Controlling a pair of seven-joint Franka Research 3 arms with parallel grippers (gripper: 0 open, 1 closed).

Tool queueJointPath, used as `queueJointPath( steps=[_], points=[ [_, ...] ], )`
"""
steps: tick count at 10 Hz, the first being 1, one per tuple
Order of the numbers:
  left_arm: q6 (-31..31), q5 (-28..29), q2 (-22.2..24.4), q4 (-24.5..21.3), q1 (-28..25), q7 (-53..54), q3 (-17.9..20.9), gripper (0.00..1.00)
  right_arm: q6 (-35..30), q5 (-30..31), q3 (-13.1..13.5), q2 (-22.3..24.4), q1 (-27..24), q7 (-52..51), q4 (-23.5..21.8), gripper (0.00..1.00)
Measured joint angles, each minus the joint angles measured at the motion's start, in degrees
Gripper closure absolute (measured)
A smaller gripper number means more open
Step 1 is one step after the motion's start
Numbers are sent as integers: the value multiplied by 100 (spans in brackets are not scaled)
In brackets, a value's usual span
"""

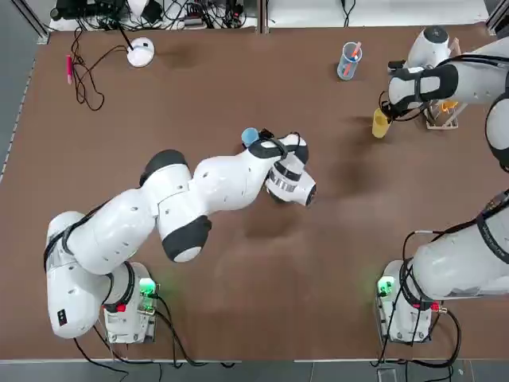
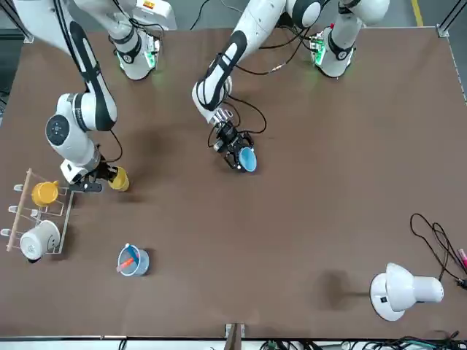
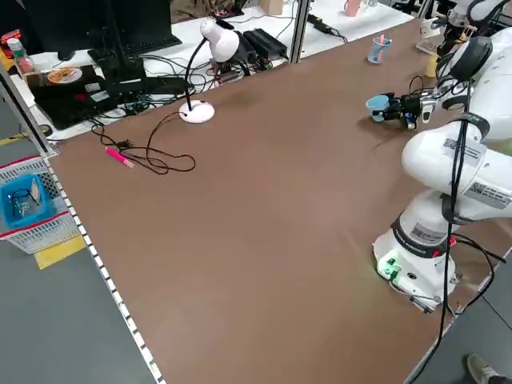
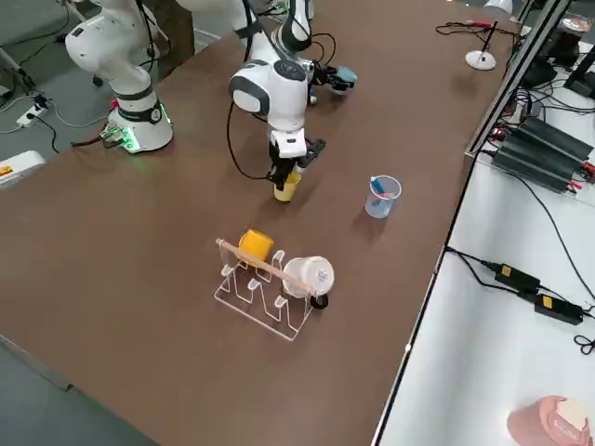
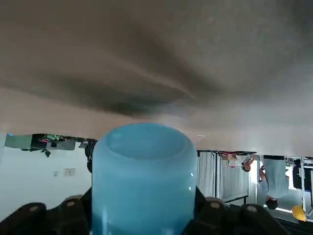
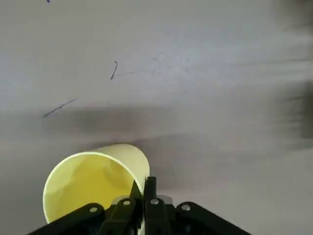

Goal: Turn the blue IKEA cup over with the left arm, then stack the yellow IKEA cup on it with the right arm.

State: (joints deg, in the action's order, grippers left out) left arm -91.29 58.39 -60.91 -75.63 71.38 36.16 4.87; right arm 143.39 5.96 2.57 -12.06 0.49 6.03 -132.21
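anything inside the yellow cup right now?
Nothing visible. The right wrist view looks into the yellow IKEA cup: bare yellow wall and bottom. The right tool pinches its rim and covers a small strip of the interior there, so that part cannot be checked.
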Motion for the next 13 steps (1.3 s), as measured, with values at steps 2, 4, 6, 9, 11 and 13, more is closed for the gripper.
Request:
queueJointPath(
  steps=[2, 4, 6, 9, 11, 13],
  points=[
    [34, 0, -1, 71, 7, 0, 20, 23, -472, -3, -28, 134, 23, 79, 238, 96],
    [37, 2, -1, 88, 10, 0, 32, 2, -859, -273, -63, 247, 86, 131, 490, 96],
    [38, 2, -1, 94, 13, 0, 35, 2, -1027, -384, -76, 291, 117, 136, 624, 96],
    [42, 2, 3, 172, 24, 0, 44, 1, -1042, -389, -76, 290, 122, 138, 628, 96],
    [96, 2, 123, 241, 47, 0, 41, 1, -1043, -391, -78, 290, 129, 138, 628, 96],
    [147, -40, 319, 249, 114, 10, 21, 1, -1044, -391, -80, 290, 132, 138, 628, 96]
  ],
)
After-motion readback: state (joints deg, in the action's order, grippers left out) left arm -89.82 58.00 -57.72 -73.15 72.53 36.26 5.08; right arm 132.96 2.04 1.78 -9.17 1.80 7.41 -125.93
